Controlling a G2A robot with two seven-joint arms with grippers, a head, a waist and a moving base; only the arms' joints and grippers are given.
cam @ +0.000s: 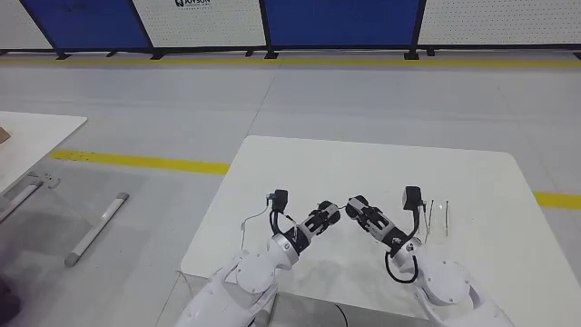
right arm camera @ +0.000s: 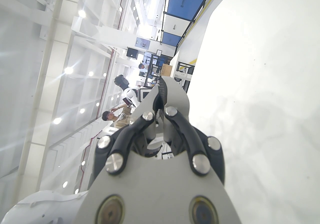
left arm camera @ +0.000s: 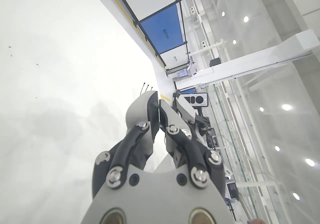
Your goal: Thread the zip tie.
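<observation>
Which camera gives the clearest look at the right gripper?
The right wrist view: the right gripper is close up, fingers pressed together. The top view has it small, its tip near the left gripper. The left wrist view catches it just beyond the left gripper.

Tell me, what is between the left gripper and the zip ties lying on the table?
In the top view, the right gripper stands between the left gripper and the zip ties.
</observation>
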